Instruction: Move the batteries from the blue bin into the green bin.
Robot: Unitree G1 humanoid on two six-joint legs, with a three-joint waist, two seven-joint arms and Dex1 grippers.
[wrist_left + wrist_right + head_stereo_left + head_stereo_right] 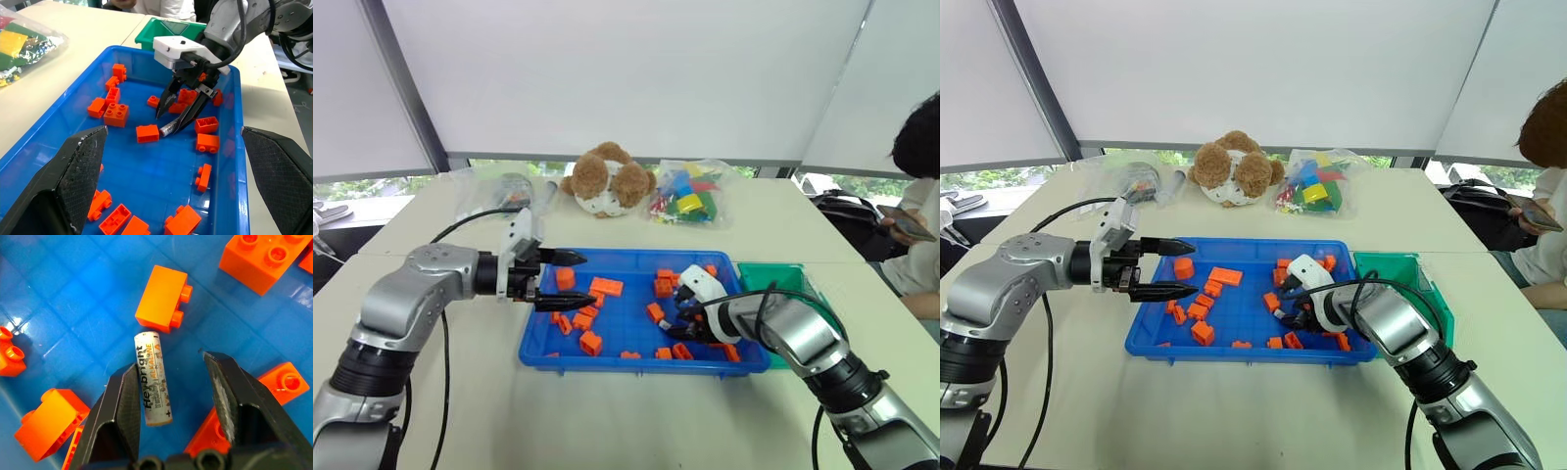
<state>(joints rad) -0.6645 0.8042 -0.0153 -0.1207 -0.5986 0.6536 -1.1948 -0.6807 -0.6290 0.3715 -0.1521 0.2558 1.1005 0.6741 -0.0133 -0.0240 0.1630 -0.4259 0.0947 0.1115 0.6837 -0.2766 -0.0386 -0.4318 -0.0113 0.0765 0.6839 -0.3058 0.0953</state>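
The blue bin (628, 315) lies mid-table, strewn with orange blocks (605, 287). One silver-grey battery (153, 379) lies flat on its floor near the right end, beside an orange block (161, 298). My right gripper (177, 364) is low in the bin and open, its fingers either side of the battery (167, 129); one finger is right against it, the other stands apart. The green bin (773, 277) sits against the blue bin's right end. My left gripper (588, 276) hovers open above the bin's left end, pointing right, with nothing between its fingers.
A brown and white teddy bear (607, 179), a clear bag of coloured blocks (690, 204) and another clear bag (499, 193) lie behind the bins. A seated person (920, 196) holds a phone at the table's right side. Black cables run along both arms.
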